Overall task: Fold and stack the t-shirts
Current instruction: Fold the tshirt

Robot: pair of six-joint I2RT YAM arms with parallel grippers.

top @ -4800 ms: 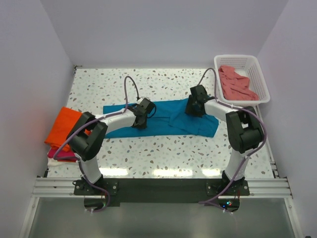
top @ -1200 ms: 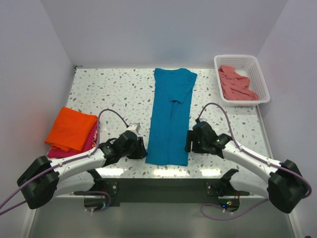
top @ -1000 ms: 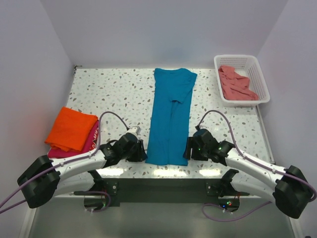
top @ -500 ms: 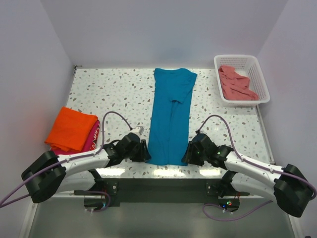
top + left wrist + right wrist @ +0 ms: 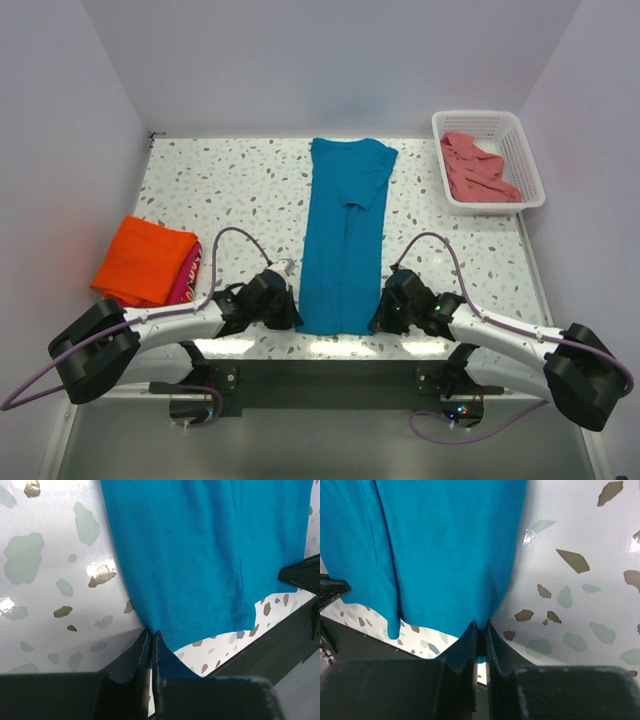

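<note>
Now the left gripper (image 5: 151, 640) and right gripper (image 5: 480, 632) each clench a near hem corner of the teal-blue t-shirt (image 5: 345, 240), whose long axis runs straight away from them up the table (image 5: 230, 180). Carrying the hem forward looks unobstructed: the orange t-shirt (image 5: 145, 258) lies well left, the basket (image 5: 528, 150) holding the salmon-pink t-shirt (image 5: 478, 168) far right.

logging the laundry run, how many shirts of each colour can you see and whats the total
teal-blue shirt: 1, laid out flat
orange shirt: 1, folded
magenta-red shirt: 1, under the orange one
salmon-pink shirt: 1, in the white basket
total: 4 shirts
</note>
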